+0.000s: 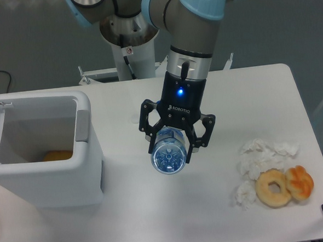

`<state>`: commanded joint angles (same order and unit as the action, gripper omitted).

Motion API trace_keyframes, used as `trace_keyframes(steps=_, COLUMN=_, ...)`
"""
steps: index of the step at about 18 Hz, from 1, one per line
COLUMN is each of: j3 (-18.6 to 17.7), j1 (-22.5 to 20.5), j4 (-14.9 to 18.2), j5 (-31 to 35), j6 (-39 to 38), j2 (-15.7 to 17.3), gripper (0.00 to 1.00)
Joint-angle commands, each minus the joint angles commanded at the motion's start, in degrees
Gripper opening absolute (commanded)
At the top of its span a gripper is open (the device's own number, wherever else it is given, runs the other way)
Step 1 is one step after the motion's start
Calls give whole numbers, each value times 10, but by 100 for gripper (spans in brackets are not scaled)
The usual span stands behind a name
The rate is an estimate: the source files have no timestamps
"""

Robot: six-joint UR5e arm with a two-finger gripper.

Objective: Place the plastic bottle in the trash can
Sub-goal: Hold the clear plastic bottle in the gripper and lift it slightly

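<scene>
Jaws (176, 140) clenched around the plastic bottle (168, 154), right of the trash can (72, 181).

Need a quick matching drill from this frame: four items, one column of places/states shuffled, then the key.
1. plastic bottle
2. trash can
3. doughnut
4. crumpled tissues

A. lid open, at the image-left side of the table
B. white, just above and left of the doughnut in the image
C. clamped in the gripper, above the table
D. tan ring near the image-right table edge

Pairs: 1-C, 2-A, 3-D, 4-B
</scene>
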<state>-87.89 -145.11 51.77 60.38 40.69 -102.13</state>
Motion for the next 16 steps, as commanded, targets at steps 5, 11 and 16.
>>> trace_keyframes(steps=5, j3=0, j1=0, j4=0, j5=0, j6=-4, j2=1, gripper=79)
trace_keyframes(steps=11, j3=8, j1=-4, j4=0, j5=-23, j6=-12, j2=1, gripper=79)
trace_keyframes(steps=16, j3=17, j1=-12, j4=-4, j5=-41, j6=-28, j2=4, gripper=79)
